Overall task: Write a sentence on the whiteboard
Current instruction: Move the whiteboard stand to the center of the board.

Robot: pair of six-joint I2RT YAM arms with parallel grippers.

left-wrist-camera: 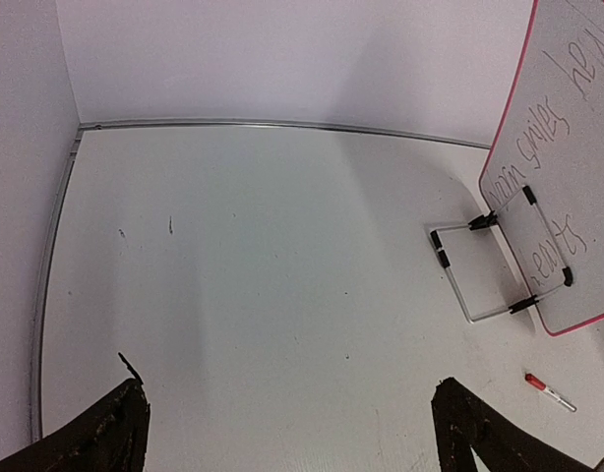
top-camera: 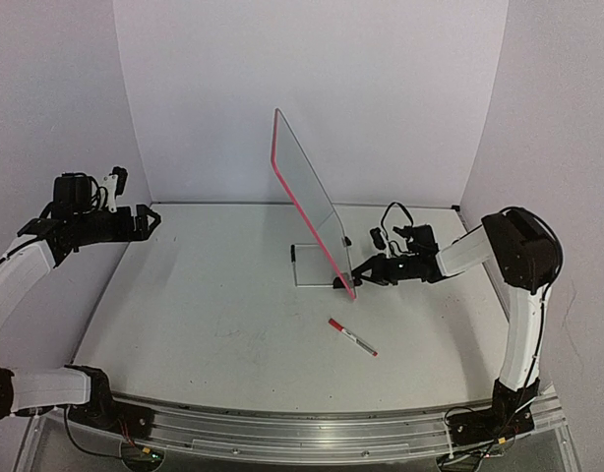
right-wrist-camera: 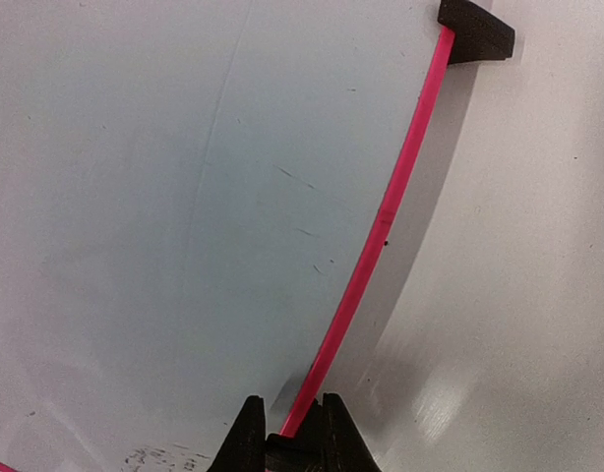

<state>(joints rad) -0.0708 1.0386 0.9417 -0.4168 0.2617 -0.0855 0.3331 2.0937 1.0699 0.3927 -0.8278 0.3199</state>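
Nearest, the right gripper (right-wrist-camera: 290,411) clamps the red-pink rim of the glossy white rectangular whiteboard (right-wrist-camera: 164,197), propped on its wire stand (left-wrist-camera: 457,285); the left gripper (left-wrist-camera: 292,433) hangs spread wide.

Whiteboard (top-camera: 304,182): glossy white, rounded corners, thin red-pink rim, propped tilted on wire stand (left-wrist-camera: 476,313) with black clips (left-wrist-camera: 530,195), mid-worktop (top-camera: 204,305), near edge-on from above. Sentence (left-wrist-camera: 526,157): thin dark handwriting in several lines on its face, hard to read.
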